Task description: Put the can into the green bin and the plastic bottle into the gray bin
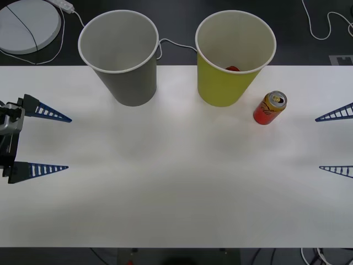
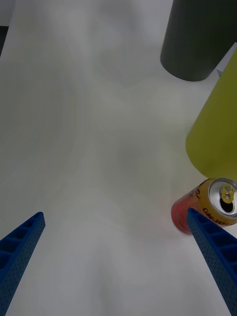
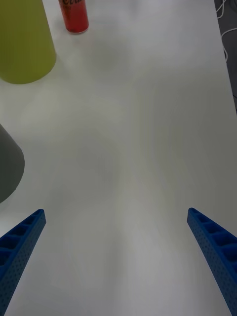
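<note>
Light over my white table [image 1: 176, 187] is bright and even, from above; the surface is nearly washed out. Shadows are soft and faint: gray smudges at the feet of the gray bin [image 1: 122, 55] and the green bin [image 1: 231, 55]. A small highlight shows on the silver top of the can [image 1: 269, 107]. In my right wrist view the can [image 2: 207, 206] is slightly soft, and my own fingertips blur at the edges.

A white table [image 1: 176, 193], white cables [image 1: 320, 27] and a round disc [image 1: 27, 25] behind.
</note>
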`<state>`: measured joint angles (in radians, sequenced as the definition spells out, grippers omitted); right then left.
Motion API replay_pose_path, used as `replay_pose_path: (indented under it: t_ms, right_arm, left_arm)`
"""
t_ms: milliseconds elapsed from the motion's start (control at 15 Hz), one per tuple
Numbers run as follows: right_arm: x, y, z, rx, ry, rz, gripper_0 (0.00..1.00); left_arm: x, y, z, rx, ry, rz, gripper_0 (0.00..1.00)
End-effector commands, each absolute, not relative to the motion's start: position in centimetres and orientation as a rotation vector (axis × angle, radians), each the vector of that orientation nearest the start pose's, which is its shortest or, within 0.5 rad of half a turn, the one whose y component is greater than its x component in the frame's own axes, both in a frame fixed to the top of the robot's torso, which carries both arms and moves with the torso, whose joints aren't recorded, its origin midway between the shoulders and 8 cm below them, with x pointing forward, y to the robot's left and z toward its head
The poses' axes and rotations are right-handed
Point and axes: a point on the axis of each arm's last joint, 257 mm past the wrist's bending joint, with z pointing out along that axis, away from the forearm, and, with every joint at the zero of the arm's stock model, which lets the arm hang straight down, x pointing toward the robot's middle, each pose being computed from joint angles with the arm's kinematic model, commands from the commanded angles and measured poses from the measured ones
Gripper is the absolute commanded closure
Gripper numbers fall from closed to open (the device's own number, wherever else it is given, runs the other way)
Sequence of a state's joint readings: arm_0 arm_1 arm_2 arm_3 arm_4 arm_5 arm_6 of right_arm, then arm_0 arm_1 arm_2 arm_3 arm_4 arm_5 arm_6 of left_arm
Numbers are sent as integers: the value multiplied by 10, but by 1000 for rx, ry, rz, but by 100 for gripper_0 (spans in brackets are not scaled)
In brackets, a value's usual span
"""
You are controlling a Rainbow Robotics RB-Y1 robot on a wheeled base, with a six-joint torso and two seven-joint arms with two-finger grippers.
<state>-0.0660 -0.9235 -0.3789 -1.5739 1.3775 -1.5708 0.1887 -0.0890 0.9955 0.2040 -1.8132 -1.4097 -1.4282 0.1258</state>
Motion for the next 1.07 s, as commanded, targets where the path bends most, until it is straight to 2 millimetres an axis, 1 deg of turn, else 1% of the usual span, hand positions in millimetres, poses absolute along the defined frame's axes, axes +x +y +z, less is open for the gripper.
replay_pose_path:
  t_ms: [67, 267, 333, 533, 600, 667, 800, 933, 1067]
  right_arm:
    - [378, -339, -154, -1674, 1444, 242, 0]
    - [378, -339, -154, -1674, 1444, 242, 0]
    - [372, -329, -165, -1646, 1443, 297, 0]
    - [369, -323, -159, -1620, 1420, 330, 0]
    - [367, -323, -161, -1615, 1424, 339, 0]
    - [360, -323, -165, -1603, 1434, 362, 0]
    - [358, -322, -169, -1560, 1452, 354, 0]
    - [359, -322, -172, -1489, 1483, 314, 0]
    - [362, -324, -175, -1392, 1557, 294, 0]
  left_arm:
    - [379, 274, -149, 1706, 1550, -292, 0]
    - [379, 274, -149, 1706, 1550, -292, 0]
    - [379, 274, -149, 1706, 1550, -292, 0]
    - [379, 274, -149, 1706, 1550, -292, 0]
    - [379, 274, -149, 1706, 1550, -292, 0]
    - [379, 274, -149, 1706, 1550, -292, 0]
    - [379, 274, -149, 1706, 1550, -292, 0]
    - [379, 274, -149, 1706, 1550, -292, 0]
    - [379, 274, -149, 1706, 1550, -292, 0]
